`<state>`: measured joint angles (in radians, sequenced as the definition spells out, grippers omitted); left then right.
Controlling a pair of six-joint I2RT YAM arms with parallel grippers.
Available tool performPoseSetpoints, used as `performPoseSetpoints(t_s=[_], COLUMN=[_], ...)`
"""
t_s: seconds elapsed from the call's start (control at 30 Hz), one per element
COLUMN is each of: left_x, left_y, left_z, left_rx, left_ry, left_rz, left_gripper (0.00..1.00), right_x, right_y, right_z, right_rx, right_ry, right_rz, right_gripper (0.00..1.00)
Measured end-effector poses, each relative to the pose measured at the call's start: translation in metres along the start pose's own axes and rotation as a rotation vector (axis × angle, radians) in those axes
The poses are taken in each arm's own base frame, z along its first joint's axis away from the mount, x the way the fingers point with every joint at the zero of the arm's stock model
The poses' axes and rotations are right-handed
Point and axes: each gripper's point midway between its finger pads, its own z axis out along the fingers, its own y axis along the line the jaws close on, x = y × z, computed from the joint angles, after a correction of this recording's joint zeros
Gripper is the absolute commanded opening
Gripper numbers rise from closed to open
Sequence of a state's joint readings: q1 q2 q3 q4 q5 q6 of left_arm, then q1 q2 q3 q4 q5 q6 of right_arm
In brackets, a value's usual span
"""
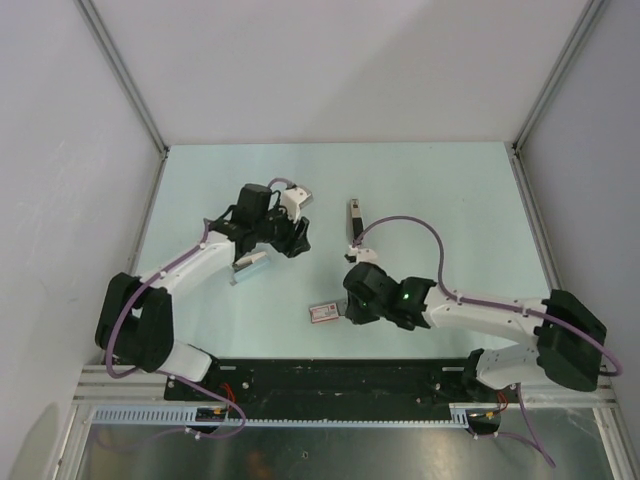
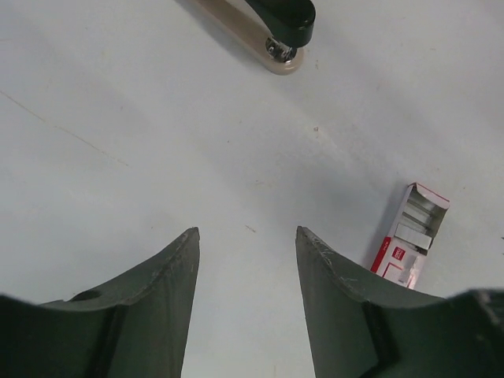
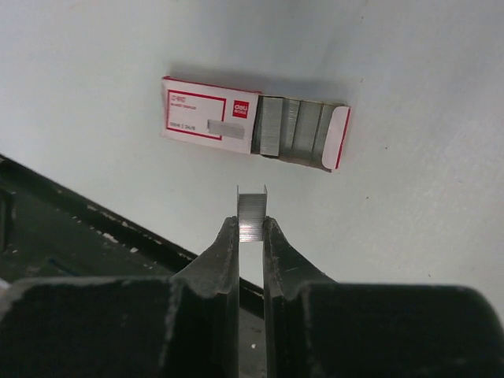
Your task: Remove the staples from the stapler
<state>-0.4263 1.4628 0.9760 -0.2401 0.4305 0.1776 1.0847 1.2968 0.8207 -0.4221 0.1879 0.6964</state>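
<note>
A small pale blue-and-white stapler (image 1: 250, 266) lies on the table under my left forearm, hinged open as far as I can tell. My left gripper (image 1: 296, 243) is open and empty over bare table (image 2: 246, 232); the stapler is out of its wrist view. My right gripper (image 1: 347, 312) is shut on a short silver strip of staples (image 3: 252, 211), held upright between the fingertips just above the table. In front of it lies the flat red-and-white staple box (image 3: 252, 126), slid open with grey staple strips showing; it also shows from above (image 1: 324, 313) and in the left wrist view (image 2: 409, 236).
A second stapler with a dark top and beige base (image 1: 354, 220) lies at mid-table, seen also in the left wrist view (image 2: 272, 31). The black mounting rail (image 3: 71, 236) runs along the near edge, close behind the right gripper. Aluminium posts frame the table's corners.
</note>
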Motion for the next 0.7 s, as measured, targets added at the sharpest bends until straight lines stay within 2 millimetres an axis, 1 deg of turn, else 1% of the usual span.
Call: performPoseSetpoints(t_s=[0.1, 0.23, 0.47, 0.7], left_x=[0.005, 0.010, 0.020, 0.016], left_y=[0.001, 0.000, -0.001, -0.003], left_z=[-0.001, -0.002, -0.001, -0.004], left_rx=[-0.006, -0.007, -0.003, -0.002], left_ry=[0.010, 0.019, 0.038, 0.026], left_rz=[0.012, 0.018, 0.015, 0.024], left_gripper=[0.55, 0.54, 0.54, 0.54], right_x=[0.009, 0.014, 0.010, 0.007], right_y=[-0.003, -0.008, -0.015, -0.022], right_z=[0.013, 0.027, 0.041, 0.049], right_rx=[0.036, 0.065, 0.084, 0.098], right_ry=[0.025, 0.041, 0.037, 0.045], right_rz=[-0.009, -0.014, 0.000, 0.007], right_gripper=[0.00, 0.00, 0.00, 0.00])
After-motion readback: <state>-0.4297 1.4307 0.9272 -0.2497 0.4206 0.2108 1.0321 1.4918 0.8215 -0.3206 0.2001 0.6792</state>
